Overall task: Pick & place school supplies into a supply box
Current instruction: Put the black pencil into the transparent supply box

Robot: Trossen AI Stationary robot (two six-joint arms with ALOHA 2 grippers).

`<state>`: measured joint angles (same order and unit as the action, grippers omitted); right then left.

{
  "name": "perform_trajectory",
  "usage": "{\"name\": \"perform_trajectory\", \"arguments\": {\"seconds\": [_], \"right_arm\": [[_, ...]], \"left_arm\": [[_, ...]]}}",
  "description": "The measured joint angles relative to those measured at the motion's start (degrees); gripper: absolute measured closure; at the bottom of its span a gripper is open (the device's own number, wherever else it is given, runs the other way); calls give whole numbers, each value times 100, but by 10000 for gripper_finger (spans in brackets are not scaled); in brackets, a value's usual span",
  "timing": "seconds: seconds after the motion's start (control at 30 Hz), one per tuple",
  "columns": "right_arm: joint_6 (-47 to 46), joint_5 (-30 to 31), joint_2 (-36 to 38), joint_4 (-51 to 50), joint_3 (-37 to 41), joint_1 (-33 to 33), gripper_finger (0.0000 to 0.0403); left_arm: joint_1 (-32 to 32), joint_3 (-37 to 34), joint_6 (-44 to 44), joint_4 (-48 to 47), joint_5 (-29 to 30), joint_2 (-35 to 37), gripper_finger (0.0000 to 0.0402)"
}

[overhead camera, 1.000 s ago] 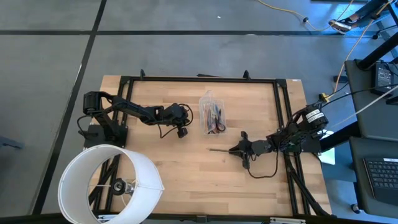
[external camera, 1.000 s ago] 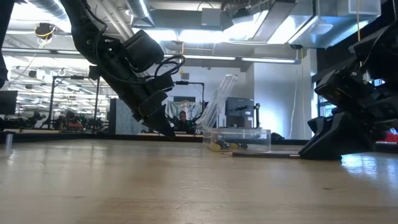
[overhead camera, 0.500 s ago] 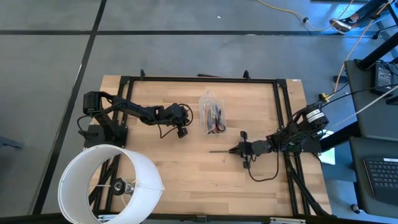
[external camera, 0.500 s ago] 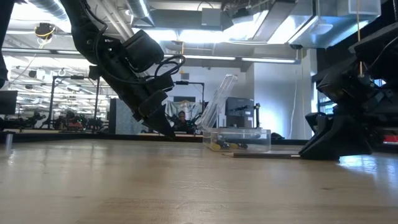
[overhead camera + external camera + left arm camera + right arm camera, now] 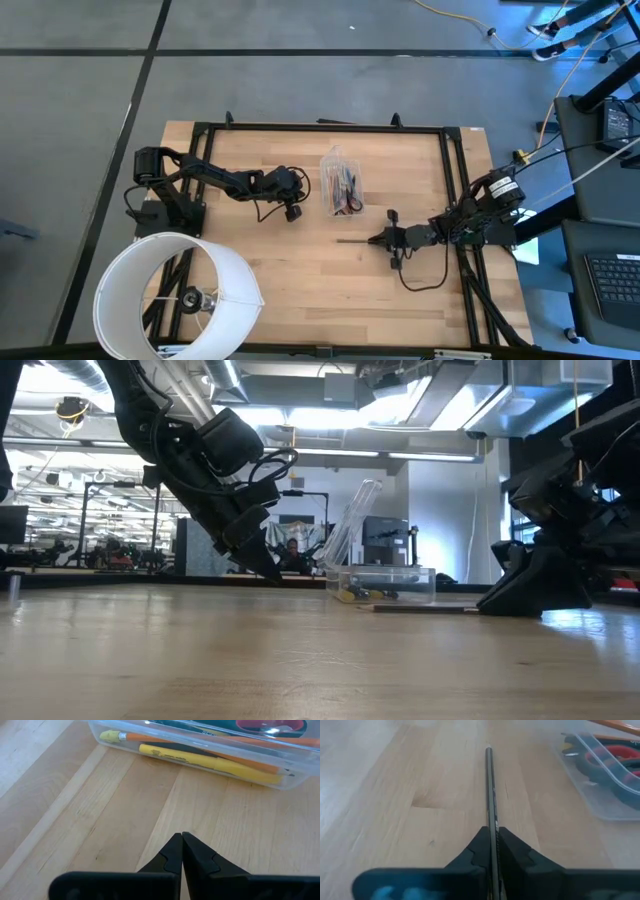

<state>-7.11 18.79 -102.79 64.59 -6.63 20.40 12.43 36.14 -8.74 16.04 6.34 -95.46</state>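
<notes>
Right wrist view shows the right gripper (image 5: 491, 842) clamped on a thin dark pen (image 5: 490, 785) lying on the tabletop (image 5: 420, 780). Lift level, then carry it over the supply box (image 5: 340, 182) nearby. Left gripper (image 5: 181, 851), closed and empty, waits beside that box.

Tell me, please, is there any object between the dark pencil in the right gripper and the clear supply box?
Nothing visible stands between them. The right gripper is shut on the dark pencil, which lies on bare wooden table. The clear supply box sits apart from it, lid open. The left gripper is beside the box, off that path.
</notes>
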Motion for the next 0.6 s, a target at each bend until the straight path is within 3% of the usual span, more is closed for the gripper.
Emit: {"name": "perform_trajectory", "arguments": {"seconds": [0.6], "right_arm": [[-34,21,5,257,1,0,373]], "left_arm": [[0,0,3,0,-2,0,394]]}}
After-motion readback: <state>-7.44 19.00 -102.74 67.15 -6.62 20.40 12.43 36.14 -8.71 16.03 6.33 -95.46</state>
